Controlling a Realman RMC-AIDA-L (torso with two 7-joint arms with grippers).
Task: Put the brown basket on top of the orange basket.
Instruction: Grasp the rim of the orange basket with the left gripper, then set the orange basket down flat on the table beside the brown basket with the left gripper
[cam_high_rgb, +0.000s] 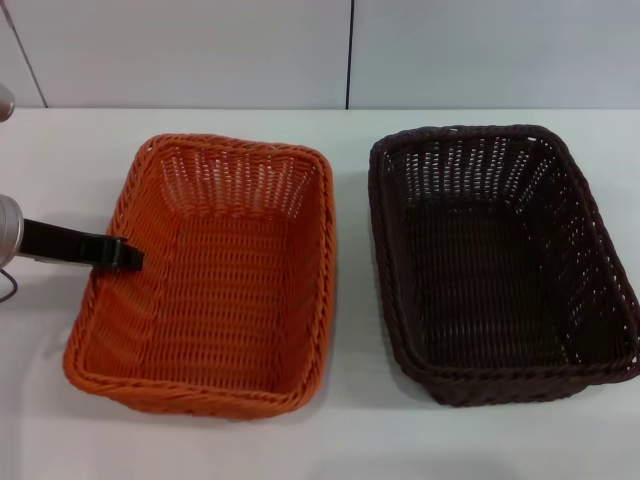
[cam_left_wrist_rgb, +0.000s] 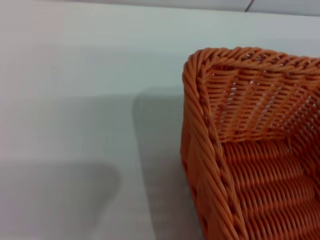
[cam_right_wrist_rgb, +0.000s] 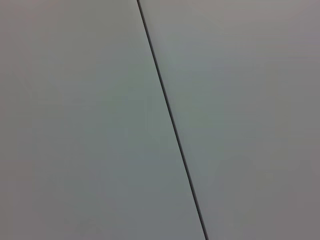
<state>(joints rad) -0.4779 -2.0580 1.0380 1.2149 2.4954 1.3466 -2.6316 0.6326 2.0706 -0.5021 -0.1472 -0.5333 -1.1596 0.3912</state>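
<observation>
The orange basket (cam_high_rgb: 210, 270) stands on the white table at the left, empty. The brown basket (cam_high_rgb: 495, 260) stands beside it at the right, also empty, with a narrow gap between them. My left gripper (cam_high_rgb: 122, 252) reaches in from the left edge, and its black tip lies at the orange basket's left rim. The left wrist view shows a corner of the orange basket (cam_left_wrist_rgb: 250, 145) close up, with bare table beside it. My right gripper shows in no view; its wrist camera sees only a pale surface with a dark seam.
The white table (cam_high_rgb: 350, 430) runs around both baskets, with a strip of free surface in front of them and behind them. A pale panelled wall (cam_high_rgb: 300, 50) rises behind the table's far edge.
</observation>
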